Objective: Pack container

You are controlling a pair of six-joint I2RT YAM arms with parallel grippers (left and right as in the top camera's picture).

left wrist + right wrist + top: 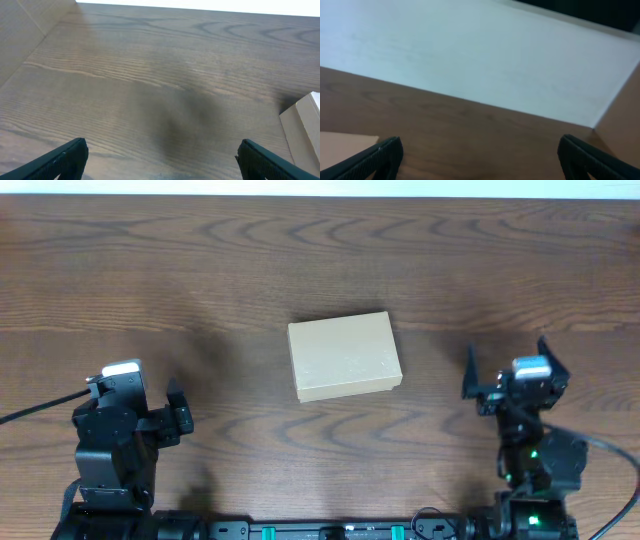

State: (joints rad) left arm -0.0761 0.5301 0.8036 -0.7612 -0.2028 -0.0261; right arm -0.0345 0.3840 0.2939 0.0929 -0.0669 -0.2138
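The container [344,356], a small plain tan cardboard box, sits closed at the middle of the wooden table. Its corner shows at the right edge of the left wrist view [305,122] and at the lower left of the right wrist view [342,145]. My left gripper [170,412] is open and empty, near the front left, well apart from the box. My right gripper [510,365] is open and empty, at the front right, also apart from it. In the wrist views both pairs of fingers [161,155] [480,152] are spread wide over bare wood. No pens are in view.
The dark wooden table [320,260] stretches around the box. A pale wall or floor [470,50] lies beyond the table's far edge. Cables run from both grippers out to the sides.
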